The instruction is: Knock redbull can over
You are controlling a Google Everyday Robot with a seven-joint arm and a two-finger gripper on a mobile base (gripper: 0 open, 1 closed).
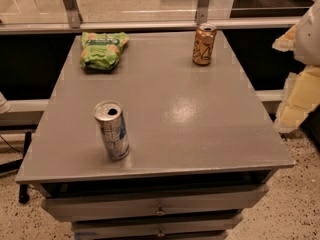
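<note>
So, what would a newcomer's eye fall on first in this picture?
First the redbull can, upright with an opened top, near the front left edge of the table. Then the brown-and-gold can, upright at the back right, and the green snack bag at the back left. The pale gripper hangs at the picture's right edge, beyond the table.

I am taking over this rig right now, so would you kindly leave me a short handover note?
Tool: at the right edge of the view, beyond the table's right side, far from the redbull can.
Redbull can: standing upright near the front left of the table, with nothing touching it.
Other things: brown can upright at the back right; green snack bag lying at the back left.
Done: nothing yet.
Left: bring the tool across to the redbull can and tip it over, probably steering clear of the brown can.
</note>
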